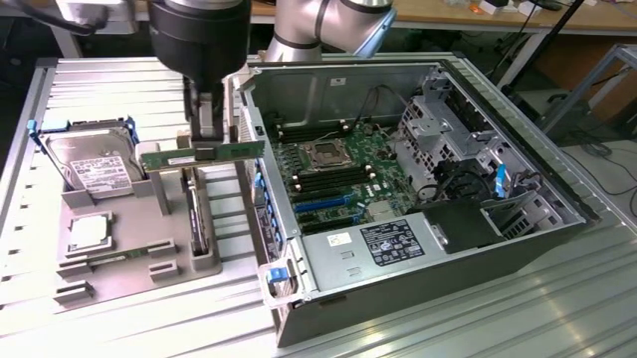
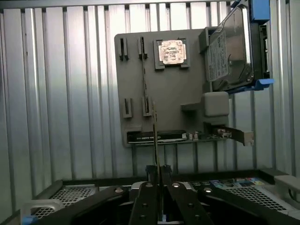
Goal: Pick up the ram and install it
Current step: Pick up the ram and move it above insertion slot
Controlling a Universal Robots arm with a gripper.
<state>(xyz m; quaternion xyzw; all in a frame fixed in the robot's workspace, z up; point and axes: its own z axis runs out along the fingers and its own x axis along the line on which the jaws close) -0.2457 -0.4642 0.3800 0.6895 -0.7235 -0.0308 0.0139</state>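
On the exterior view's left, a grey tray [image 1: 149, 261] lies on the ribbed metal desk [image 1: 497, 313]. It carries a hard drive [image 1: 89, 160] standing on edge, a flat chip [image 1: 89, 231] and a card [image 1: 196, 216] set upright in a slot.

Above the tray, the arm [image 1: 309, 26] comes in from the far side. Its black wrist [image 1: 199, 37] points straight down. The fingers [image 1: 207, 119] are clenched on the ram [image 1: 202, 156], gripping its top edge near the middle. The ram hangs clear of the tray with its long edge level. In this view its right end overlaps the left wall of the case [image 1: 428, 224].

In the wrist view the ram [image 2: 154, 136] appears edge-on as a thin line rising from between the fingers [image 2: 145, 201], with the tray [image 2: 187, 84] beyond it.

To the exterior view's right, the case lies open on its side, showing the motherboard [image 1: 339, 179], its socket [image 1: 326, 153] and the power supply [image 1: 388, 242].
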